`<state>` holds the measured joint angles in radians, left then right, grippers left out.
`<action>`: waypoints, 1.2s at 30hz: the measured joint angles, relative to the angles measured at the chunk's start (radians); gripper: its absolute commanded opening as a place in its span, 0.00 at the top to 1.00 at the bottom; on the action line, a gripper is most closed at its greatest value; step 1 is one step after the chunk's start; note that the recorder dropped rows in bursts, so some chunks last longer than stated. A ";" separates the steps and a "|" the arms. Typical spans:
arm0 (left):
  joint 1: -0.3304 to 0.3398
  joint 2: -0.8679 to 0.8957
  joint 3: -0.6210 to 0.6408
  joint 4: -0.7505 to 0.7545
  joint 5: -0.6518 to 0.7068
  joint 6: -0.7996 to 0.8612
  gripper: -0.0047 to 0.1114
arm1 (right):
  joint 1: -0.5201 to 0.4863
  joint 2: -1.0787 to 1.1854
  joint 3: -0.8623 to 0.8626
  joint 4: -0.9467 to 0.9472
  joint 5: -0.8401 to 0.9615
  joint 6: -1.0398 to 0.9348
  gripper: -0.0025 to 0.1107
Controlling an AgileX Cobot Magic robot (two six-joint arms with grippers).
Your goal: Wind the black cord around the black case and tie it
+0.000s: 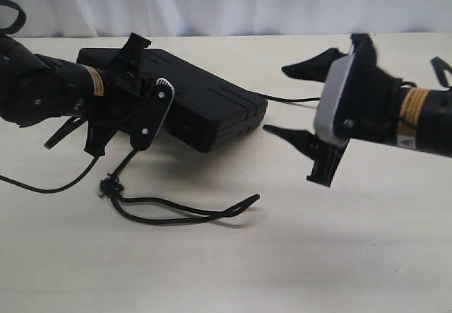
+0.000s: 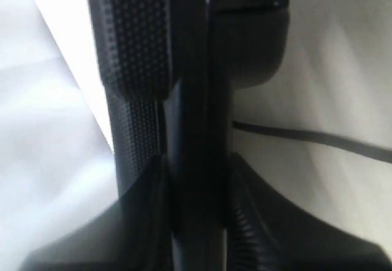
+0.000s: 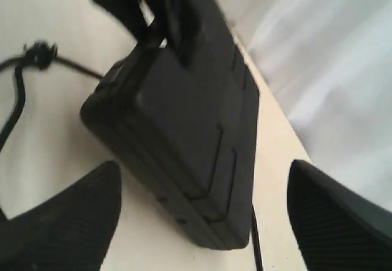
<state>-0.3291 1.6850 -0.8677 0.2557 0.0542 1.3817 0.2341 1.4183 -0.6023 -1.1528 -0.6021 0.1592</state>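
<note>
The black case (image 1: 205,108) is held slantwise above the table, and my left gripper (image 1: 141,83) is shut on its left end. In the left wrist view the case (image 2: 196,100) runs edge-on between the closed fingers of that gripper (image 2: 199,222). The black cord (image 1: 176,214) trails in front of the case, its knot (image 1: 109,186) below the left gripper; another stretch (image 1: 289,99) comes out behind the case's right end. My right gripper (image 1: 300,102) hangs wide open just right of the case, holding nothing. The right wrist view shows the case (image 3: 184,118), the knot (image 3: 40,54) and the open gripper (image 3: 202,222).
A smooth black robot cable (image 1: 42,186) curves over the beige table (image 1: 318,256) at the left. A white curtain (image 1: 226,2) closes off the back. Part of the cord (image 2: 306,137) crosses the table beside the case.
</note>
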 measured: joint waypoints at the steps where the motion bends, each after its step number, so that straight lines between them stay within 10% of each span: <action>1: 0.000 0.000 0.000 0.000 -0.004 0.000 0.96 | 0.026 0.014 0.000 0.007 0.043 -0.060 0.35; 19: 0.000 -0.001 0.000 0.000 -0.072 -0.012 0.96 | 0.084 0.224 0.000 0.414 0.091 -0.383 0.35; 36: 0.000 -0.001 0.000 -0.037 -0.083 -0.014 0.96 | 0.139 0.500 -0.012 0.655 -0.354 -0.750 0.35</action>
<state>-0.3291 1.6843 -0.8677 0.2187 -0.0288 1.3676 0.3733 1.9188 -0.6144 -0.4982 -0.9563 -0.5906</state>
